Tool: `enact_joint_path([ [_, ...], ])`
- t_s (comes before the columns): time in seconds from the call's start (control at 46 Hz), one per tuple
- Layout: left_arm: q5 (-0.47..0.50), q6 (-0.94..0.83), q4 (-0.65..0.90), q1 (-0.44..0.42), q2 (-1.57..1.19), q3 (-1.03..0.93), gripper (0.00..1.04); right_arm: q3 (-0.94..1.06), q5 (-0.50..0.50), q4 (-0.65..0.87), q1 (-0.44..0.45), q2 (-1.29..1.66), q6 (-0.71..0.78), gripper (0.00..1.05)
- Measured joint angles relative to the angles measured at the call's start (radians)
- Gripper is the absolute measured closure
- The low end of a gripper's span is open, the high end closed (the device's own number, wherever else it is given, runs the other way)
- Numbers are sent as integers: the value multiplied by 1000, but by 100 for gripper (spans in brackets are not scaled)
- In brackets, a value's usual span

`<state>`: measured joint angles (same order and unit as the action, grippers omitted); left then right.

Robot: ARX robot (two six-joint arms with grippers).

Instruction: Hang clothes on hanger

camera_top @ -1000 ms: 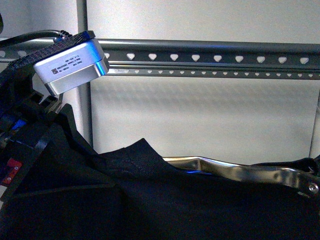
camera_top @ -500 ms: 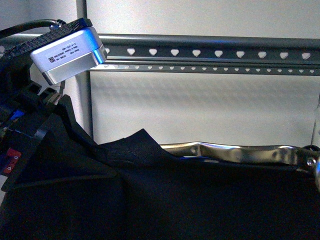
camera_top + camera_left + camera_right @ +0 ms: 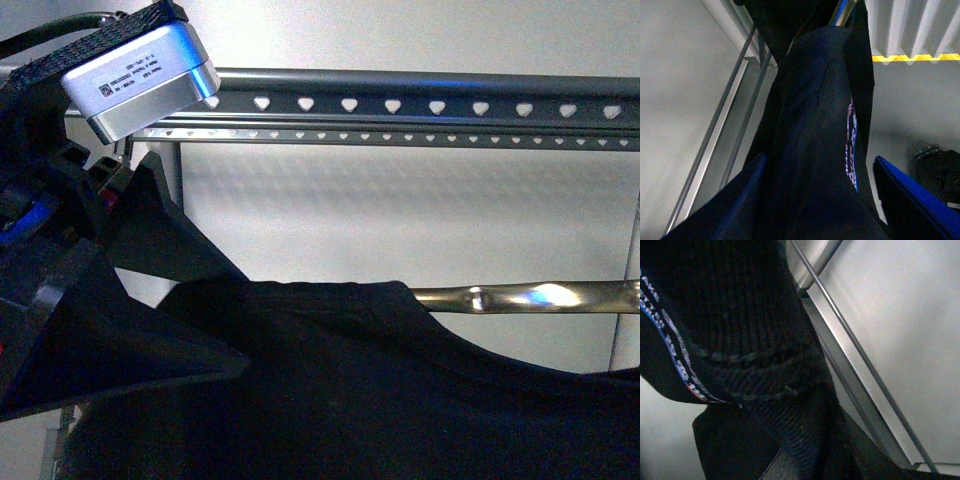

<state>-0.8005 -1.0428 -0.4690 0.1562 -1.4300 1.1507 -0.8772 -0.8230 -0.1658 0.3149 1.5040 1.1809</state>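
The black T-shirt fills the lower front view, draped over a shiny hook hanger. The grey rack rail with heart-shaped holes runs across above it. My left gripper is open at the left, and its black fingers straddle the shirt's shoulder. In the left wrist view the shirt hangs between the blue-edged fingers without being pinched. In the right wrist view my right gripper is shut on the shirt's ribbed collar. The right gripper is out of the front view.
The left arm's silver camera box sits in front of the rail's left end. A rack upright stands behind it. Rack tubes run beside the shirt. A metal rail passes close by the right gripper. A white wall lies behind.
The shirt has slid further right along the shiny hanger and covers more of it. The hanger bar now sits higher. The left arm has risen and its fingers show spread around the fabric.
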Motion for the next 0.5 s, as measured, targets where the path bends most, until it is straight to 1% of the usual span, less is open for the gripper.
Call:
enact_joint_path([
  [0.087,-3,-1,0,0,0,0,20,0,9,-69,36,11,11,95],
  [0.13,-3,7,13,-1,1,-5,15,1,14,-82,46,13,2,95],
  [0.174,4,84,116,-5,11,-42,10,1,14,-100,55,15,-16,95],
  [0.196,25,152,227,-8,20,-82,7,0,14,-115,60,15,-26,96],
  [0.217,42,173,282,-10,24,-103,5,0,16,-122,63,15,-39,96],
  [0.239,76,303,415,-15,29,-150,5,0,23,-134,66,15,-58,96],
  [0.261,90,331,472,-19,29,-169,5,0,27,-138,68,15,-64,96],
  [0.283,120,459,580,-25,29,-200,6,0,36,-145,71,15,-73,96],
  [0.304,134,484,629,-27,29,-211,7,0,39,-148,72,15,-74,96],
  [0.348,194,698,843,-41,17,-237,7,0,58,-161,77,15,-89,97],
  [0.37,213,750,867,-45,14,-238,7,0,61,-164,78,15,-92,97],
  [0.391,249,827,958,-49,10,-238,6,0,71,-167,79,15,-100,97],
  [0.413,293,971,1044,-58,10,-232,6,0,86,-172,79,15,-111,97],
  [0.457,357,1135,1136,-67,18,-222,7,-3,107,-179,78,15,-129,97],
  [0.478,374,1155,1147,-69,20,-218,7,-3,112,-181,77,16,-133,97],
  [0.5,400,1239,1155,-74,28,-210,7,-4,120,-185,76,16,-147,97],
])
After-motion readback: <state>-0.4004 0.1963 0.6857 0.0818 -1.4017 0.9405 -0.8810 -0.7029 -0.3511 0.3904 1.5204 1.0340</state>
